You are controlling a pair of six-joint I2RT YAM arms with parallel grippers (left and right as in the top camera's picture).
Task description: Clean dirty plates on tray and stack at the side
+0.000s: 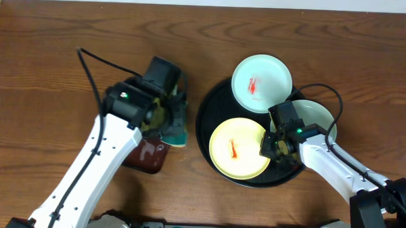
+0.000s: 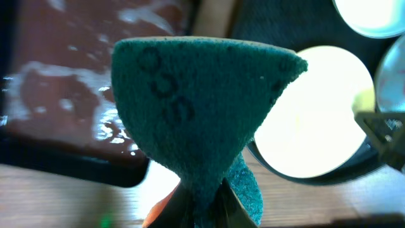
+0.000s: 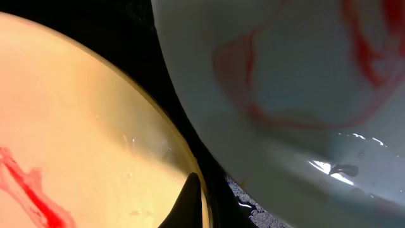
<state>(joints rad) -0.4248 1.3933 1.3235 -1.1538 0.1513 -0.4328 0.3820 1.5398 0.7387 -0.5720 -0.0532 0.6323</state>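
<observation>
**Overhead view.** The round black tray (image 1: 204, 121) lies on the right half of the wood-grain table (image 1: 49, 54) and carries all three plates. The upper mint plate (image 1: 261, 83) has a red smear at its centre. The yellow plate (image 1: 237, 149), also smeared red, lies at the tray's lower left. The right mint plate (image 1: 321, 117) is partly hidden by the right arm. The right claw (image 1: 268, 145) sits at the yellow plate's right edge, closed on its rim. To the left of the black tray, the left claw (image 1: 174, 123) is clamped on a teal sponge (image 1: 178, 135) above a dark maroon tray (image 1: 147, 158).

**Left wrist view.** The sponge (image 2: 190, 107) fills the centre, pinched together at its lower end where the fingers meet. The wet maroon tray (image 2: 63, 88) lies behind it at left. The yellow plate (image 2: 316, 114) lies within the black tray's rim (image 2: 304, 182) at right.

**Right wrist view.** The yellow plate (image 3: 82, 120), red-streaked at lower left, lies beside a smeared mint plate (image 3: 304, 82); which of the two cannot be told. A strip of black tray (image 3: 183, 120) separates them. One dark finger (image 3: 190, 201) lies over the yellow plate's rim.
</observation>
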